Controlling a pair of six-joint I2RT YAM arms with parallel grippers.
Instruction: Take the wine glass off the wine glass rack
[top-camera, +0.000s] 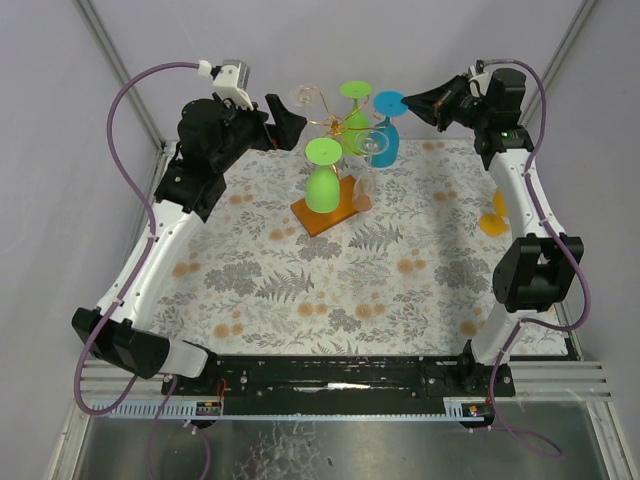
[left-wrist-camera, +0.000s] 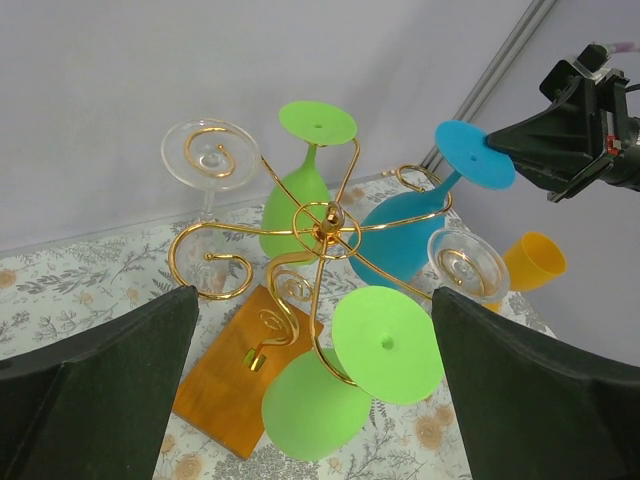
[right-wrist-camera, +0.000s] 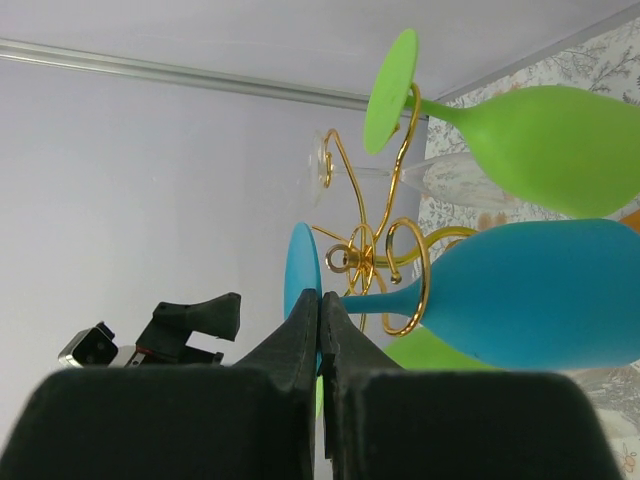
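Observation:
The wine glass rack is gold wire with scrolled arms on an orange base; it also shows in the left wrist view and right wrist view. A blue wine glass hangs upside down at its right side. My right gripper is shut on the edge of that blue glass's round foot, the stem still inside a gold loop. My left gripper is open and empty, hovering left of and above the rack, touching nothing.
Two green glasses and two clear glasses also hang on the rack. An orange cup lies on the floral cloth by the right arm. Grey walls stand close behind the rack.

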